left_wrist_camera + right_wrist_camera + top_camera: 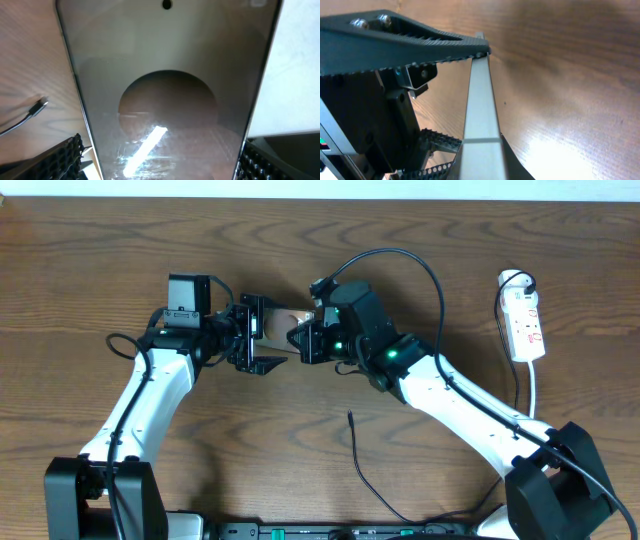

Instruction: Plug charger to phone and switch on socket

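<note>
The phone [285, 328], a dark glossy slab, is held off the table by my right gripper. My left gripper [252, 337] is open around its left end; in the left wrist view the phone's screen [165, 100] fills the frame between the jaws [160, 162]. My right gripper [312, 340] grips the right end; the right wrist view shows the phone edge-on [480, 110] between the fingers [485, 167]. The charger [362, 470], a thin black cable, lies loose on the table below them, its plug tip [39, 106] free. The socket [524, 325] lies at the far right.
The socket's white cord [531, 395] runs down behind the right arm. A thick black arm cable [420, 270] loops above the right wrist. The table is brown wood [100, 250].
</note>
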Robot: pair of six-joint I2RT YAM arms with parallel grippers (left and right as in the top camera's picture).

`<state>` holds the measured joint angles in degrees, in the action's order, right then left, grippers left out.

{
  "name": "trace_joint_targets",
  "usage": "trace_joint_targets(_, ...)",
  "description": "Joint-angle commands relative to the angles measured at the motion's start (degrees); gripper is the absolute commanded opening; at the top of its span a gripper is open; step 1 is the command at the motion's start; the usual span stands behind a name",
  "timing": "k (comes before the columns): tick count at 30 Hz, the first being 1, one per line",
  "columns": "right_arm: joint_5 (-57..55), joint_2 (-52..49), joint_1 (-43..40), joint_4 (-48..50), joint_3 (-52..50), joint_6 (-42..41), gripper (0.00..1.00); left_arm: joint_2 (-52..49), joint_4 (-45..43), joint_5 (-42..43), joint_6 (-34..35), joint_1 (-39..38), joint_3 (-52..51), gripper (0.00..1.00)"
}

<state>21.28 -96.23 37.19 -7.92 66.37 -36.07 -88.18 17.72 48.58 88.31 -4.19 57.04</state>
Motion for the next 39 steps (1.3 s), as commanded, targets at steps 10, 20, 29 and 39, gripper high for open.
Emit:
trace_joint_targets(10,0.3,0.2,-10.3,0.9,0.7,-7.8,0.01,1.2,-8.2,4.9,-1.6,3.2,1.3,0.92)
trace_joint_targets(20,2.3,0.2,-15.6,1.1,0.7,-33.9,0.01,1.2,-13.6,2.4,-13.2,5.1,1.3,0.92)
trace_joint_targets(29,5.9,0.2,-16.0,16.2,0.7,-58.1,0.02,0.9,-18.5,-10.4,-20.1,5.1,1.3,0.92)
trace_joint_targets(39,4.9,0.2,-13.9,28.4,0.7,-65.8,0.02,-2.4,-40.9,-10.7,-7.0,5.1,1.3,0.93)
